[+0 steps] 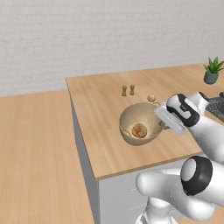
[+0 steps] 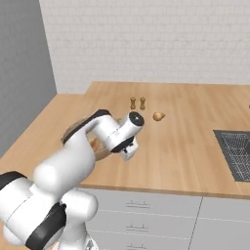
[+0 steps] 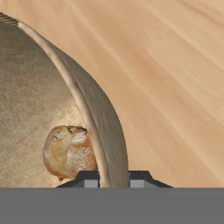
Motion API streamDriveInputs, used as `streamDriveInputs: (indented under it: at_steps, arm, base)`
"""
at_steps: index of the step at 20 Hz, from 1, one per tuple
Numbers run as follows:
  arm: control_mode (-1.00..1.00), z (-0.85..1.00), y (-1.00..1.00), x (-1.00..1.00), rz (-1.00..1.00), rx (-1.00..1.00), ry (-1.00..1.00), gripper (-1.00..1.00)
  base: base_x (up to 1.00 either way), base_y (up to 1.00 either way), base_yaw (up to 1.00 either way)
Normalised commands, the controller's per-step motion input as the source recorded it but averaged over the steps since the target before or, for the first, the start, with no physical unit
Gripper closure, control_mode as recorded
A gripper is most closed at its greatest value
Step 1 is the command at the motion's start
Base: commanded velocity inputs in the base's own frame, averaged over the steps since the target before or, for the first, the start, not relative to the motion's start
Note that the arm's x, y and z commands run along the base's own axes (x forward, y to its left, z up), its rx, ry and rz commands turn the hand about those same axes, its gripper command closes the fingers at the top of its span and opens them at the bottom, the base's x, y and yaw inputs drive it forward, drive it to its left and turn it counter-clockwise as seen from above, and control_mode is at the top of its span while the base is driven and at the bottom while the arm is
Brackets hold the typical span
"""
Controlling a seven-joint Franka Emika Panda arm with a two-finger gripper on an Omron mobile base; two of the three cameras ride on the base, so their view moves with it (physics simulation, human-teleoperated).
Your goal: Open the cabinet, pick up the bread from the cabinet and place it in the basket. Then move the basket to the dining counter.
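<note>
The tan woven basket (image 1: 131,114) stands on the light-wood dining counter (image 1: 100,100), near its front edge. The golden-brown bread (image 1: 139,130) lies inside the basket, low against the wall, and is close up in the hand view (image 3: 68,151). My gripper (image 1: 162,125) is at the basket's right rim. Its two fingers straddle the rim (image 3: 87,105), one inside and one outside, and the gripper (image 3: 113,183) is shut on it. From the right base view my arm covers most of the basket (image 2: 97,149), with the gripper (image 2: 128,155) low at its edge. The cabinet is out of view.
A small onion lies just behind the basket. Two small brown shakers (image 1: 128,90) stand farther back. A potted plant (image 1: 212,70) sits at the far right corner, and a dark grille (image 2: 237,154) is set into the counter's right side. Wood floor lies to the left.
</note>
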Motion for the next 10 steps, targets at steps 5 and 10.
streamDriveInputs:
  at_steps: [5, 10]
  arm:
    - [-1.00, -0.54, -0.18, 0.05, -0.02, 0.00, 0.12, 1.00]
    - [-1.00, -0.46, -0.03, 0.00, -0.05, 0.00, 0.09, 1.00]
  base:
    - [0.00, 0.00, 0.00]
    - [0.00, 0.00, 0.00]
